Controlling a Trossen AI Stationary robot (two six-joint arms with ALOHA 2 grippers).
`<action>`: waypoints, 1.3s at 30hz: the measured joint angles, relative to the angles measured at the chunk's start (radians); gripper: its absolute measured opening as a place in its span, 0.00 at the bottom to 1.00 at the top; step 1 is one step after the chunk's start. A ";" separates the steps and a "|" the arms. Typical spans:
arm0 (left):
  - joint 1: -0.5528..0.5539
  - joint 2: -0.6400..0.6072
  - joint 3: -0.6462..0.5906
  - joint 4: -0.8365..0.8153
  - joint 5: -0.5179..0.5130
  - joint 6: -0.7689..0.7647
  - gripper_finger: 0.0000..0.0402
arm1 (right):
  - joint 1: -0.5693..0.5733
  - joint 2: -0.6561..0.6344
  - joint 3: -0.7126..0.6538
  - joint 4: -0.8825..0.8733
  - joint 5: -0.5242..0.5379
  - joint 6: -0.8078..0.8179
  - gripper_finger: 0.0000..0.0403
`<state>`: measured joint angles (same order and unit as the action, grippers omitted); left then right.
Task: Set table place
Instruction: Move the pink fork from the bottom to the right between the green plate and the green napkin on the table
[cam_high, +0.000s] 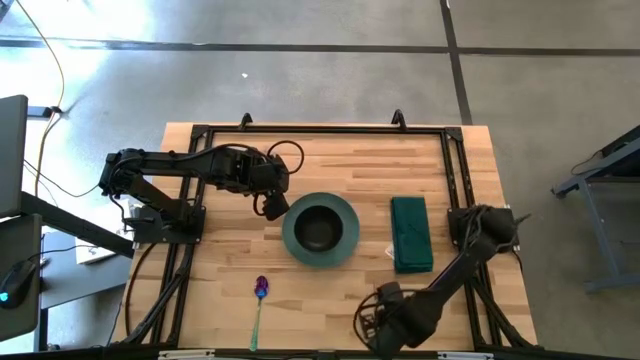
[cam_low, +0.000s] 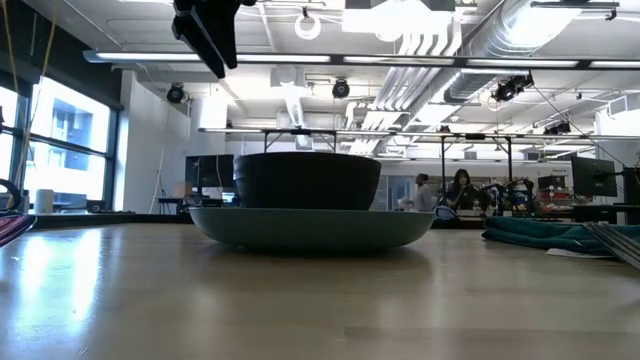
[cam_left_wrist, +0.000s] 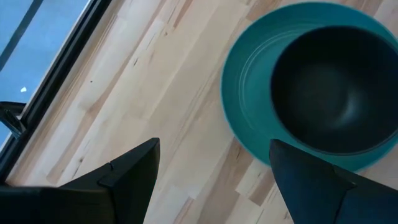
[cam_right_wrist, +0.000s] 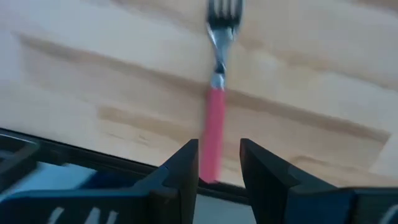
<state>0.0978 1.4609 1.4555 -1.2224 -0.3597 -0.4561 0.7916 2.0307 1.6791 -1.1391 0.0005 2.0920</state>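
A dark bowl (cam_high: 319, 226) stands on a teal plate (cam_high: 296, 243) at the middle of the light-wood table (cam_high: 230, 260). A folded green napkin (cam_high: 411, 233) lies flat to the plate's right. My left gripper (cam_high: 272, 207) hangs open and empty above the table just left of the plate; the left wrist view (cam_left_wrist: 214, 146) shows bare wood between its fingers. My right gripper (cam_right_wrist: 219, 146) is low at the table's near edge. Its fingers are a little apart on either side of the free end of a red-handled fork (cam_right_wrist: 216, 118), which lies on the wood.
A spoon (cam_high: 260, 300) with a purple bowl and a teal handle lies near the front edge, left of the plate. The black rail frame (cam_high: 460, 170) runs around the tabletop. Bare wood lies between the plate and the spoon.
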 joint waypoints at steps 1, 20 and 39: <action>0.000 0.000 0.000 0.000 0.001 0.001 0.71 | 0.002 0.012 0.000 0.011 -0.009 -0.004 0.27; 0.000 0.000 0.000 0.004 0.005 -0.003 0.71 | 0.001 0.065 -0.047 0.108 0.011 0.009 0.40; 0.000 0.000 0.000 0.003 0.012 -0.014 0.71 | -0.007 0.056 -0.228 0.321 0.037 0.025 0.44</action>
<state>0.0978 1.4609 1.4555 -1.2194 -0.3473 -0.4702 0.7841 2.0870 1.4506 -0.8185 0.0372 2.1166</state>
